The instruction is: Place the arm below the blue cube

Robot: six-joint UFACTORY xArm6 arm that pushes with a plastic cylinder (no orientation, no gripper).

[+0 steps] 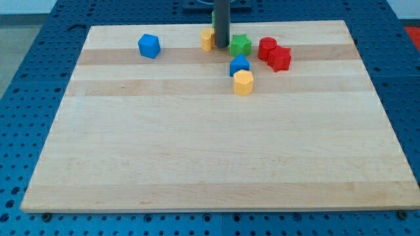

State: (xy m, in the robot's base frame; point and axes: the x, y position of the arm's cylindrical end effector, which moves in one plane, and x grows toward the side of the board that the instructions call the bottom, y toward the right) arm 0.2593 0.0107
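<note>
Blue cube (149, 46) sits at the board's 11 o'clock, alone. My tip (222, 46), a bare rod with no pincer to open or close, stands well off at its 3 o'clock, between a yellow block (207, 39) and a green star (241, 45). Approach step; next move likely runs toward 8 o'clock, stopping just at the cube's 6 o'clock

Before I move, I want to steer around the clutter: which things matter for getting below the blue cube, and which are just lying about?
For the job:
blue cube at upper left
my tip, between yellow block and green star

Just lying about:
yellow block
green star block
second blue block
yellow hexagonal block
two red blocks
</note>
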